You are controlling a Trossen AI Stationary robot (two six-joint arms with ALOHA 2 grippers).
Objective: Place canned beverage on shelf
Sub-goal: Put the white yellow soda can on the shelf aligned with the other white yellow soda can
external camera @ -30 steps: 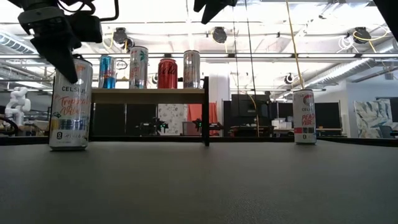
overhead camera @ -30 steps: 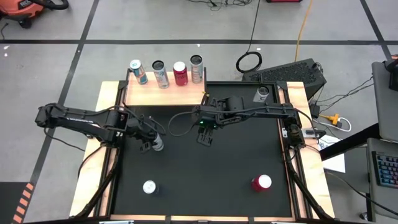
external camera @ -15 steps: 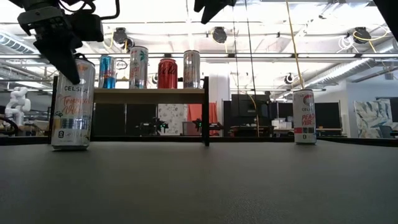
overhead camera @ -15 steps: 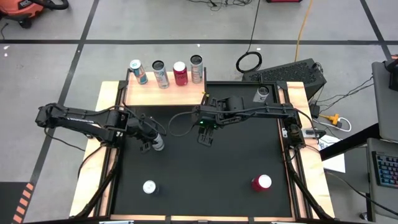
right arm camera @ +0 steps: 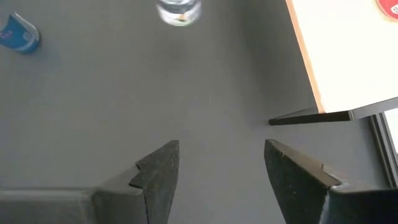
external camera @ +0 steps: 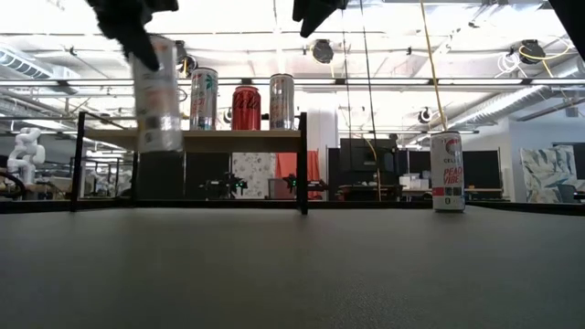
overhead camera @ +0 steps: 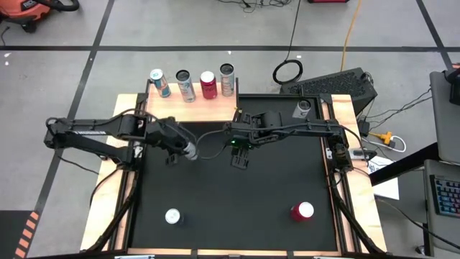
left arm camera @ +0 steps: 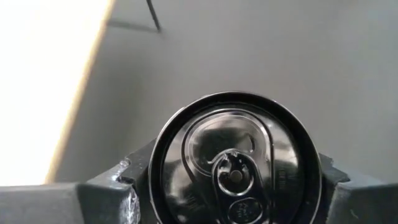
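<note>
Left claw (overhead camera: 185, 150): clamped on a white can (external camera: 155, 91), fingers on either side of its body; the left wrist view looks straight down on the can's dark lid (left arm camera: 235, 163), with a finger (left arm camera: 106, 196) pressed against each side.
Held can: off the tabletop (overhead camera: 244, 201), hanging upright in the upper left of the low view with its base level with the shelf board; in the high view it sits left of centre, just in front of the shelf's front edge.
Shelf (overhead camera: 190, 108): light-wood board on thin black legs, upper left part of the tabletop in the high view.
On the shelf: four cans upright in a row along the back edge: blue can (overhead camera: 159, 83), pale can with dark top (overhead camera: 185, 85), red can (overhead camera: 208, 84), silver can (overhead camera: 227, 79).
Right claw (overhead camera: 238, 160): near the middle of the high view, just right of the held can, hovering above the tabletop; fingers (right arm camera: 158, 174) apart with nothing between them.
Other cans: white-topped can (overhead camera: 172, 216) standing at lower left of the tabletop; red-and-white can (overhead camera: 302, 211) at lower right, well apart from both claws; the pale can at upper right shows upright at the right of the low view (external camera: 446, 171).
</note>
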